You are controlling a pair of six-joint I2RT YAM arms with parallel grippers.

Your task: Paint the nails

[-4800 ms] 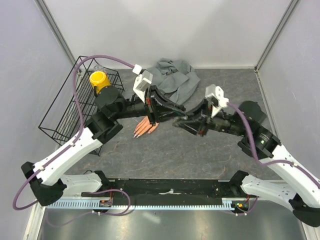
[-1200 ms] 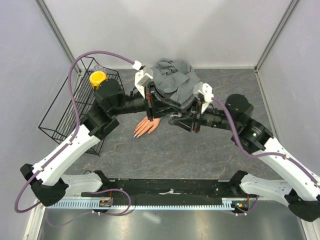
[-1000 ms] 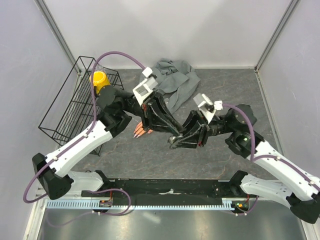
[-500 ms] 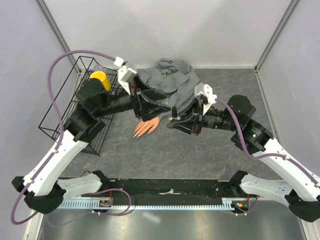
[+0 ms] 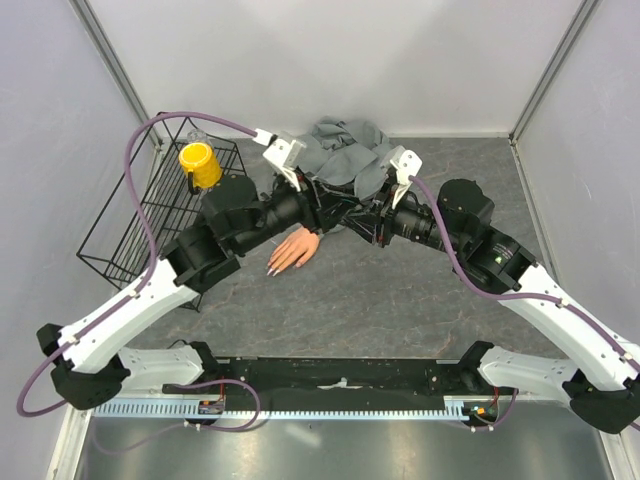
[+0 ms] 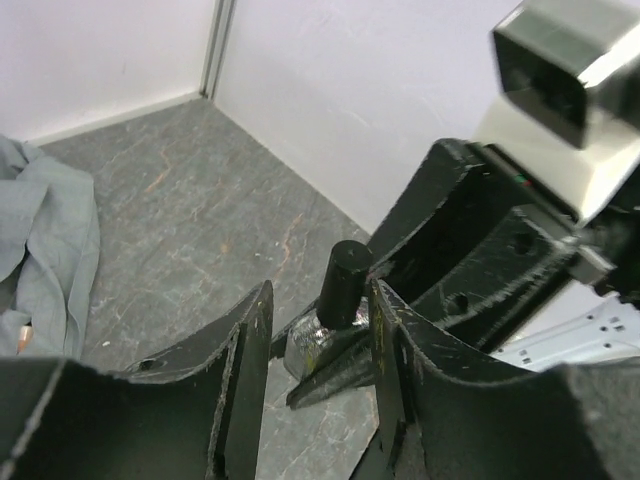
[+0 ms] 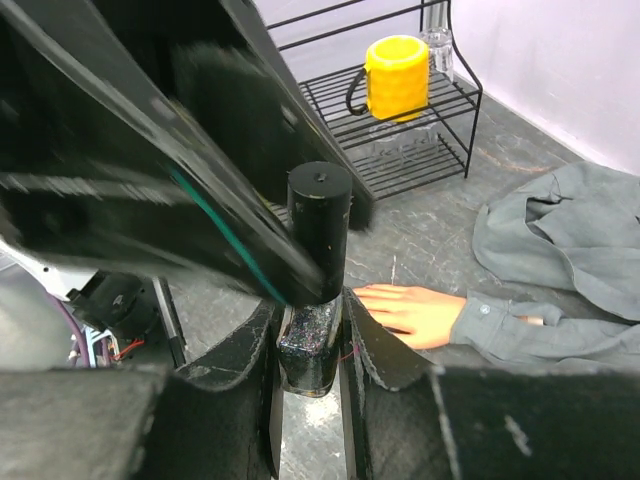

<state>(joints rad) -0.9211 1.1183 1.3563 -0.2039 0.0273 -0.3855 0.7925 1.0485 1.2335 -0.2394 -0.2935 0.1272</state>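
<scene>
My right gripper (image 7: 312, 305) is shut on a dark glittery nail polish bottle (image 7: 308, 350), held upright above the table. Its tall black cap (image 7: 320, 232) stands between the fingers of my left gripper (image 6: 320, 292), whose jaws are apart around the cap (image 6: 343, 285). The cap sits close against the right-hand finger (image 6: 385, 330). The peach mannequin hand (image 5: 295, 249) lies palm down on the table just below and left of both grippers, its grey sleeve (image 7: 520, 325) running to the right. The nails (image 5: 272, 269) show too small in the views to judge.
A black wire rack (image 5: 135, 225) with a yellow mug (image 5: 198, 164) stands at the left. The crumpled grey shirt (image 5: 345, 150) lies at the back centre. White walls close the table on three sides.
My left gripper has swung back and come in over the bottle's cap, its jaws now closing. The right gripper has kept the bottle and shifted slightly back.
</scene>
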